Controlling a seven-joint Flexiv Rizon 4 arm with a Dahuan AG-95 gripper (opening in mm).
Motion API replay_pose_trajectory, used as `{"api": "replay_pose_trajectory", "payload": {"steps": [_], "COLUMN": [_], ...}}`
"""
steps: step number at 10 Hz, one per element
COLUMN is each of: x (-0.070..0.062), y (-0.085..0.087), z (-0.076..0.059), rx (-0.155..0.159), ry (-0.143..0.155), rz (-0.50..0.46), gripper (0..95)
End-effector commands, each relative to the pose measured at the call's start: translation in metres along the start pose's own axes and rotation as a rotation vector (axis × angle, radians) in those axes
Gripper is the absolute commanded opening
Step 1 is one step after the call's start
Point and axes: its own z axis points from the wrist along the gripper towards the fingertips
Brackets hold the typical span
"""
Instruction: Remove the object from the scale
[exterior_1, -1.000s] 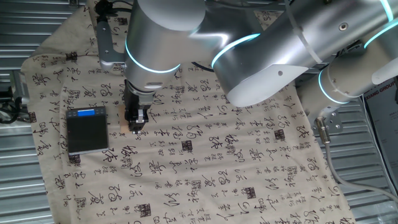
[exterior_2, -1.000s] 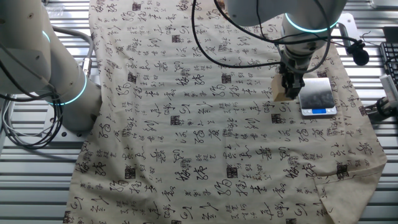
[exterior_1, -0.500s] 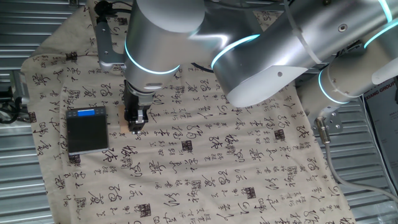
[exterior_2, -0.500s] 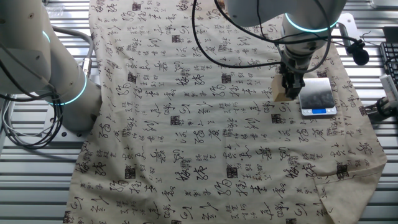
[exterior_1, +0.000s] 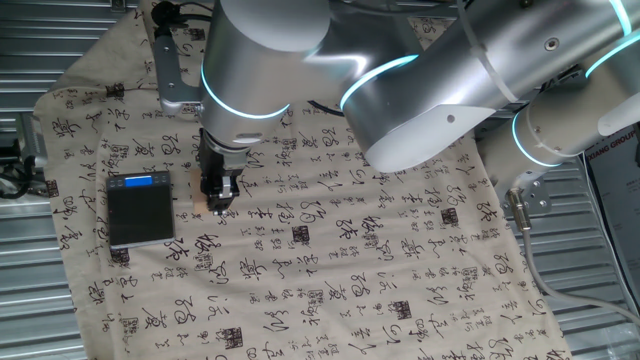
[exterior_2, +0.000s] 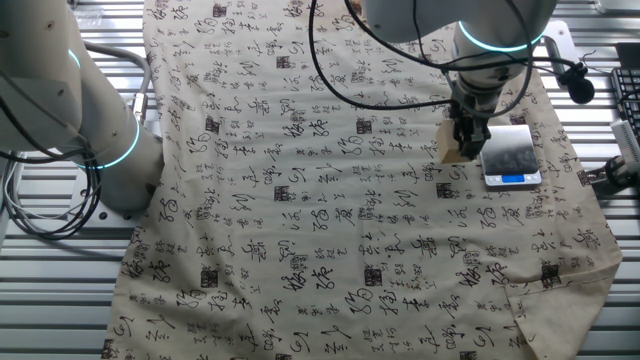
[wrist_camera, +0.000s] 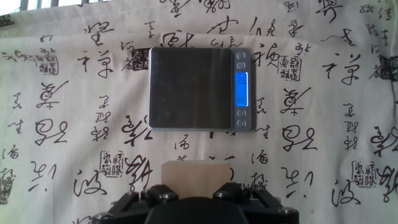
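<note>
So the block (wrist_camera: 194, 178) is already off the scale (wrist_camera: 200, 88) here, sitting just beside its long edge on the printed cloth (exterior_1: 380, 260), and the platform looks bare with the blue display lit. What's left, I'd guess, is just the let-go: make sure the block is fully resting on the cloth before spreading the fingers, open evenly so neither pad drags it sideways, then lift straight up so nothing bumps it toward the scale, which is right next to it. The gripper (exterior_1: 216, 196) is down low at the block in both fixed views, with the tan block peeking out on one side of the fingers (exterior_2: 466, 137). In the hand view the block sits snug against the gripper body at the near edge of the frame, so it reads like the fingers are closed on it, gap a bit over half open, block between them. Honestly can't see the pads themselves touching it from any angle, so whether it's gripped firmly or already loosened is hard to call.
</note>
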Motion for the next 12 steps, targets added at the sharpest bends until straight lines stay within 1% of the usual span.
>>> {"api": "replay_pose_trajectory", "payload": {"steps": [1, 2, 3, 5, 6, 12], "x": [-0.0002, -0.0002, -0.0002, -0.0001, -0.0001, -0.0001], "y": [-0.0001, -0.0001, -0.0001, -0.0001, 0.0, 0.0], "z": [0.0001, 0.0001, 0.0001, 0.0001, 0.0001, 0.0001], "rx": [0.001, 0.0, 0.0, 0.001, 0.0, -0.004], "ry": [-0.001, -0.001, -0.002, -0.003, -0.003, -0.003], "rz": [-0.007, -0.013, -0.014, -0.022, -0.021, -0.023], "gripper": [38.0, 38.0, 57.0, 57.0, 76.0, 76.0]}}
